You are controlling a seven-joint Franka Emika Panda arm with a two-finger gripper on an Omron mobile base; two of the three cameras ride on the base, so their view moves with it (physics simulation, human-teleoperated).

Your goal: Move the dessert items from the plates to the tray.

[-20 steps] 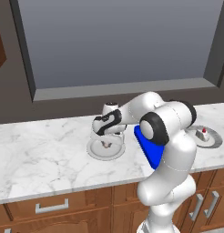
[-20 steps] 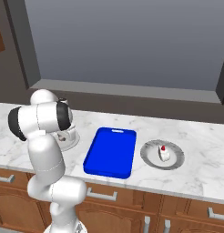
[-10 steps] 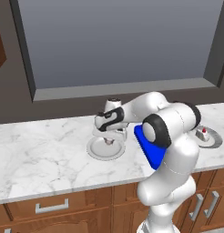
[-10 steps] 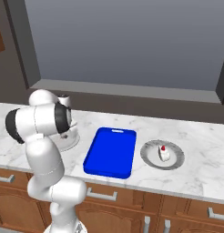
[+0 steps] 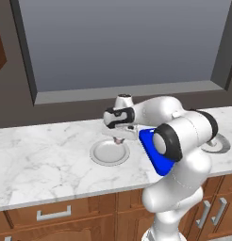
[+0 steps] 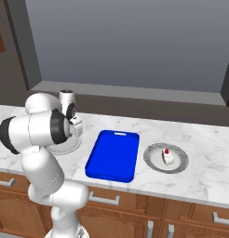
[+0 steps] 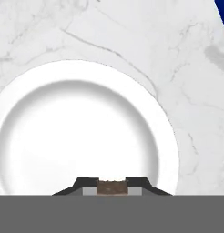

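My gripper is shut on the tan-brown dessert item, which sits as a small lump between the tips. It hangs just above the left plate, whose dish is bare. From the left base view the gripper hovers over the far right edge of that plate. The blue tray lies in the middle of the counter with nothing on it. To its right, the second plate holds the whitish dessert item with a red top.
A marble counter carries everything, under a wide recessed window. Wooden drawers run along its front edge. My own arm hides part of the tray in the left base view and part of the left plate in the right base view.
The hand has risen off the left plate with the brown lump and drifted a little to the right, toward the tray. The plates, tray and other dessert have stayed put.
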